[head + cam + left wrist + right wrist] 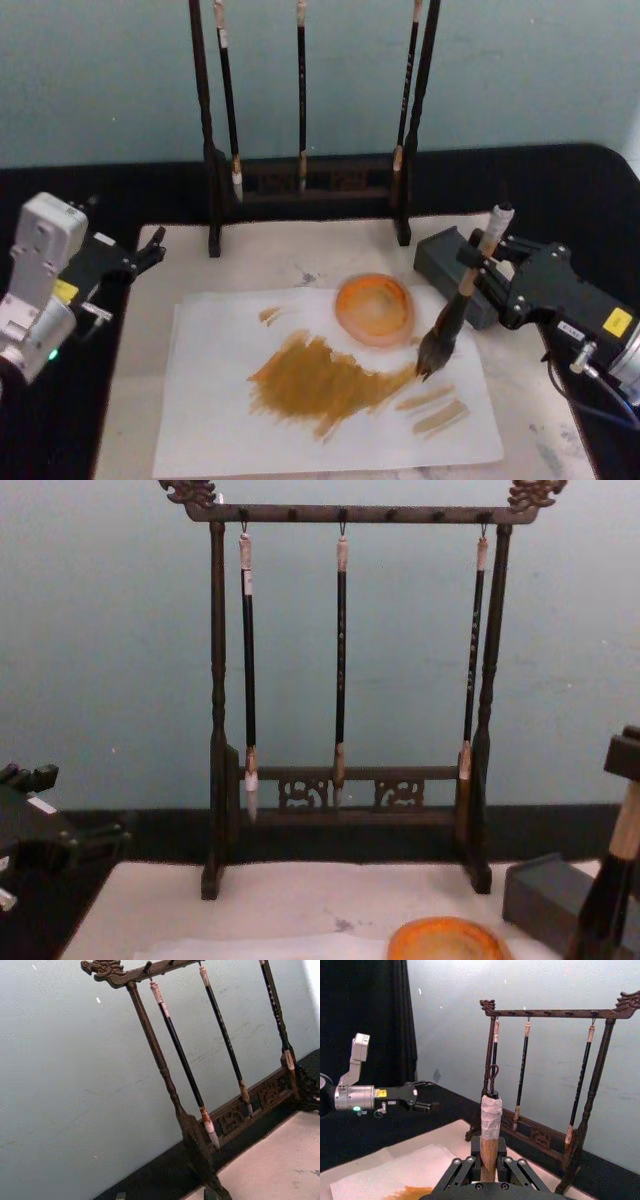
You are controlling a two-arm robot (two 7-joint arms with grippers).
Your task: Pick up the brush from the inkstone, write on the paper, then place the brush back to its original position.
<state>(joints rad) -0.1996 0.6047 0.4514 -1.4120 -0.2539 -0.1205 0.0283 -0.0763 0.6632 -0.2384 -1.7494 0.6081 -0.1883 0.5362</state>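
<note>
My right gripper (476, 262) is shut on the tan handle of the brush (452, 320), which hangs tilted with its bushy dark tip low at the paper's (220, 400) right part. The tip sits at the end of a broad ochre smear (325, 380). In the right wrist view the taped handle top (490, 1115) rises between my fingers (461, 1170). The dark grey inkstone (440, 262) lies just behind the gripper; it also shows in the chest view (545, 900). My left gripper (150, 250) rests open at the table's left edge, away from the paper.
An orange dish (375, 308) sits on the paper's far right corner, close to the brush tip. A dark wooden rack (300, 185) with three thin hanging brushes stands at the back. The beige mat (270, 260) lies under the paper on a black table.
</note>
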